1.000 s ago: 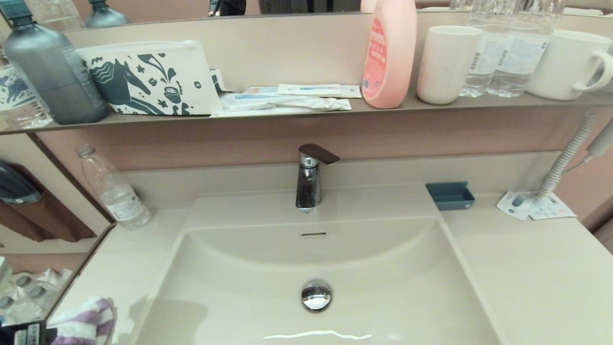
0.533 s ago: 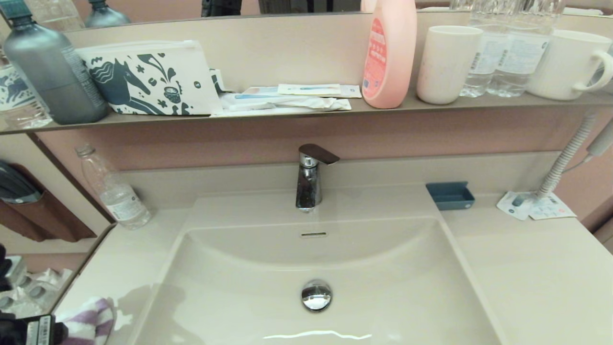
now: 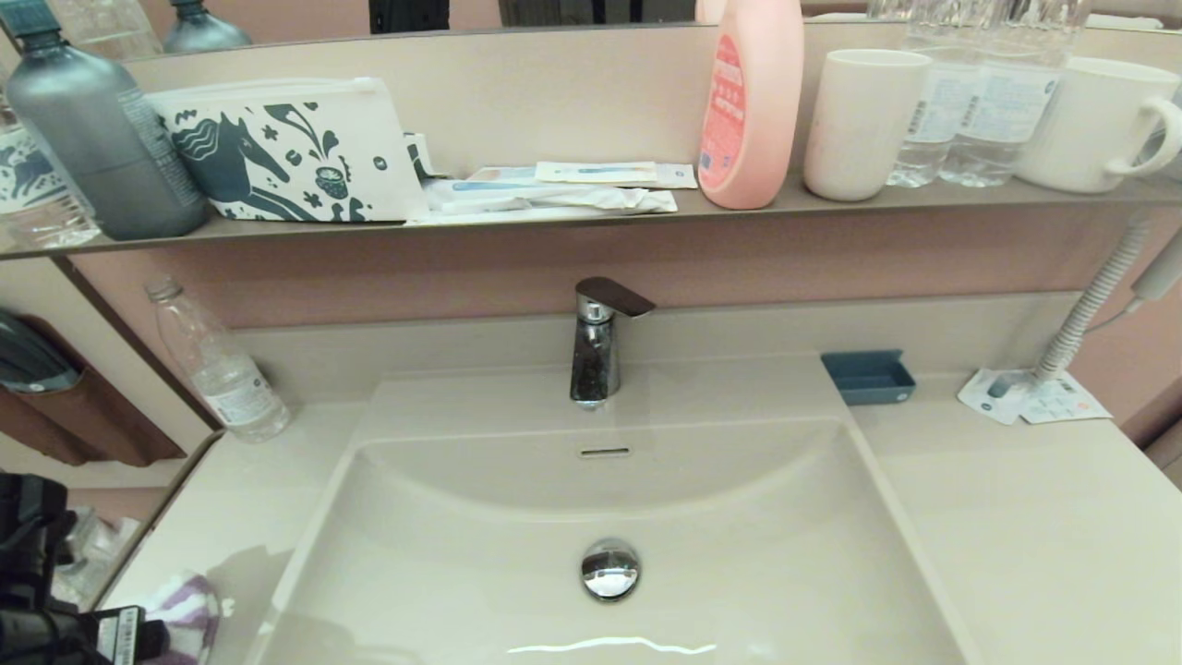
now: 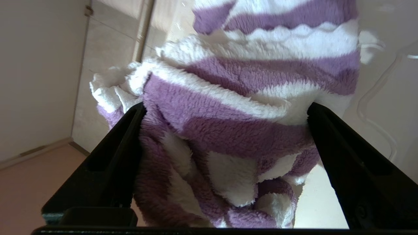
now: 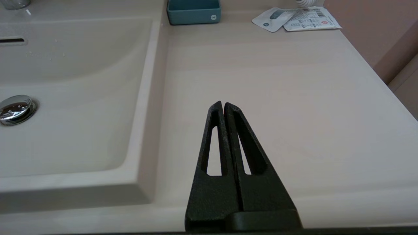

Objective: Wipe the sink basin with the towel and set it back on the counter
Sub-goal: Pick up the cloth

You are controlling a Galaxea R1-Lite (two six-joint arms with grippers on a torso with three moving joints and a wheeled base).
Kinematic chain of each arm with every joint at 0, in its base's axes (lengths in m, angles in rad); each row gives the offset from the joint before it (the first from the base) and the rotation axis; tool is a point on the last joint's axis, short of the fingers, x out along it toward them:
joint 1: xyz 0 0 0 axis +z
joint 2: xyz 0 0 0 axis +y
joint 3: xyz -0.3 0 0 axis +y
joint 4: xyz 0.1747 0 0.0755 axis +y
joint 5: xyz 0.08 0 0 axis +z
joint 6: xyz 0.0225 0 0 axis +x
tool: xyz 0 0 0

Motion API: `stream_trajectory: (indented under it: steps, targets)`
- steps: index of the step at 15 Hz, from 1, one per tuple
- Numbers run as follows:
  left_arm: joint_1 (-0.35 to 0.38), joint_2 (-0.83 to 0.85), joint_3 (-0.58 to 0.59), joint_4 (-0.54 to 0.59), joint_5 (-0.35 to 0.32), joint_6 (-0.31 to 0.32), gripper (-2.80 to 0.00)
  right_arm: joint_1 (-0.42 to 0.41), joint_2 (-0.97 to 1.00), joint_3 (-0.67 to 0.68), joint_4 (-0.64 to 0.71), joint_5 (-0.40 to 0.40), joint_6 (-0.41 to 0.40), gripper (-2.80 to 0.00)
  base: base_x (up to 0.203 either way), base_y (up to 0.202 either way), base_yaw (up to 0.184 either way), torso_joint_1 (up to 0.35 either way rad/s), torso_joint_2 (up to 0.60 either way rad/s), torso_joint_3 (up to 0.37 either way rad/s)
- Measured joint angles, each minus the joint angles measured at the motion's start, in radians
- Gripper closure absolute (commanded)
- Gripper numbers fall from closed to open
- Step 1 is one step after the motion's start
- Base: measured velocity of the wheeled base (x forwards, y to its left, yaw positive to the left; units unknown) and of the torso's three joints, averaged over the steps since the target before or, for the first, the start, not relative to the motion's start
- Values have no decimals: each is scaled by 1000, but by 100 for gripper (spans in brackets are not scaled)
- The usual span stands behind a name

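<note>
The left gripper (image 4: pixel 225 111) is built from two matte black fingers (image 4: pixel 107 163) with flat inner faces and hollow, recessed outer bodies. On the left arm (image 3: pixel 37 591), black housings and dark cabling are seen, and a white label with a printed barcode is fixed near the wrist. The right gripper (image 5: pixel 223 105) is formed of two tapered black fingers (image 5: pixel 212 147), finely textured, each pierced by a long triangular slot.

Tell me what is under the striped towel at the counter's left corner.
The beige counter shows around the towel. The left hand has a finger on each side of the cloth, whose bunched folds hide whether its underside touches the surface.
</note>
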Motion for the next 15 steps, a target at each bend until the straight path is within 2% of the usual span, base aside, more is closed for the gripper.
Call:
stream_trajectory:
  steps: [3, 4, 5, 15]
  targets:
    - [16, 33, 25, -2, -44, 3, -280, 0, 0, 0, 0, 0, 0, 0, 0, 0, 0, 0, 0, 0]
    - [16, 38, 38, -2, -59, 3, -42, 0, 0, 0, 0, 0, 0, 0, 0, 0, 0, 0, 0, 0]
    - [17, 42, 51, -2, -71, 3, 0, 0, 0, 0, 0, 0, 0, 0, 0, 0, 0, 0, 0, 0]
    - [21, 13, 74, 4, -84, 0, 0, 0, 0, 0, 0, 0, 0, 0, 0, 0, 0, 0, 0, 0]
